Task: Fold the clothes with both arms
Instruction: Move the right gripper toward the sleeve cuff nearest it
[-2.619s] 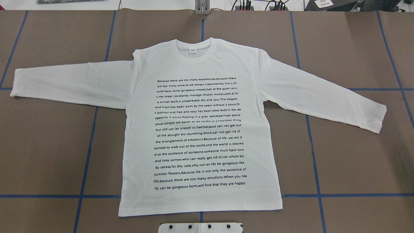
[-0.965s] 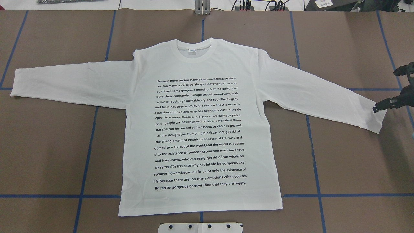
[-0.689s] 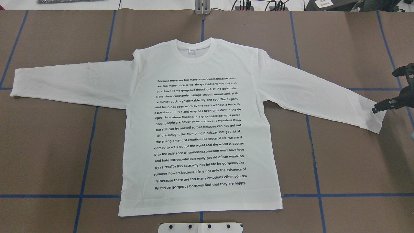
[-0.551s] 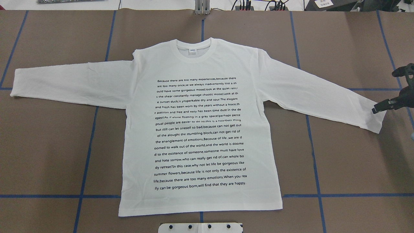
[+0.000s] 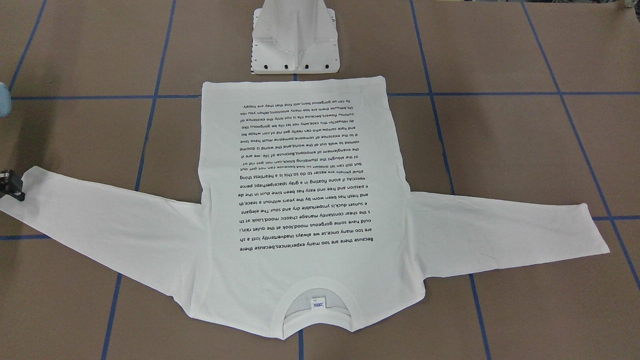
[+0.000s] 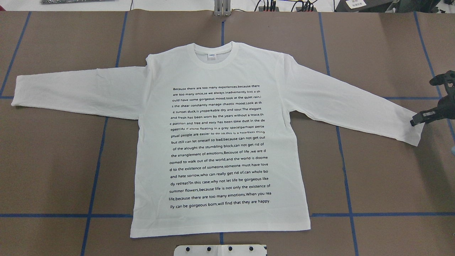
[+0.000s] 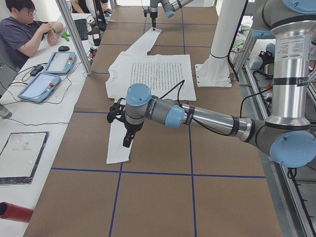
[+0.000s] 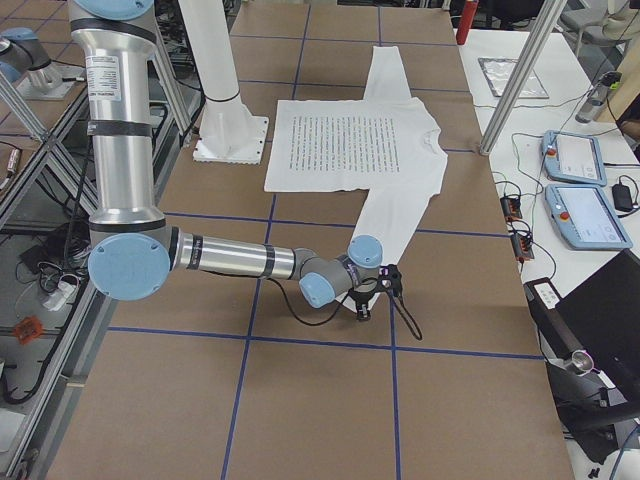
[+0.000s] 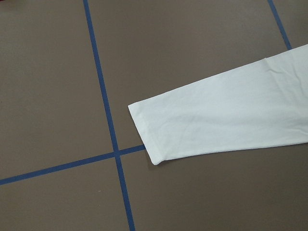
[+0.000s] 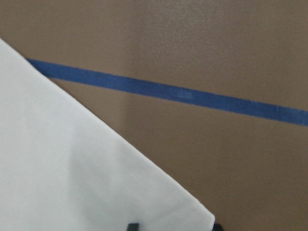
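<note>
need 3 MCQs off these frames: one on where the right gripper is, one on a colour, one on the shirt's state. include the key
1. Where is the right gripper?
A. Over the collar
B. At the bottom hem
C. At the cuff of the sleeve on the robot's right

2. What colour are the tape lines on the table?
A. Blue
B. Red
C. Yellow

3. How does the T-shirt lie?
A. Folded in half
B. Flat, both sleeves spread, print up
C. Bunched in a heap

Key:
1 C: the overhead view shows it at that sleeve's end.
2 A: every grid line on the brown top is blue.
3 B: the whole text block and both full sleeves show, with no fold.
</note>
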`<act>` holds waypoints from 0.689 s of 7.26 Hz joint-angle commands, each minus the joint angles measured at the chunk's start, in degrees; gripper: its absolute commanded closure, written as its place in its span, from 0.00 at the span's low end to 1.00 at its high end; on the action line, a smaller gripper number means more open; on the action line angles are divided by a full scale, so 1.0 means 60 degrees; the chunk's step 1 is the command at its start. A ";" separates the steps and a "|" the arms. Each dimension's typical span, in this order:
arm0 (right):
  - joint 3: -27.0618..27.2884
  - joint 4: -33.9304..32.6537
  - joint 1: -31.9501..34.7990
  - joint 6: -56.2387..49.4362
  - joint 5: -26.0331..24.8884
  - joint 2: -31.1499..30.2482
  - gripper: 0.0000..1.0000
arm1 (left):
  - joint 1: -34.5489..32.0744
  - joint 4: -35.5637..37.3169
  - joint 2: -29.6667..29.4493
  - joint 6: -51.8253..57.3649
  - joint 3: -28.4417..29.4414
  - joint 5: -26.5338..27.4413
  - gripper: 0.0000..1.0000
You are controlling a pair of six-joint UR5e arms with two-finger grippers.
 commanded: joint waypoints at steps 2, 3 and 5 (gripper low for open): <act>0.1346 -0.1389 0.0002 0.0000 0.0534 0.0142 1.00 | 0.0000 0.0000 0.0000 0.0000 0.0036 0.0001 0.00; 0.2049 -0.2253 0.0016 0.0015 0.0519 0.0142 1.00 | 0.0000 0.0000 0.0000 0.0000 0.0079 -0.0013 0.00; 0.3222 -0.3168 0.0031 0.0378 0.0519 -0.0004 1.00 | 0.0000 0.0000 -0.0015 -0.0116 0.0109 -0.0014 0.00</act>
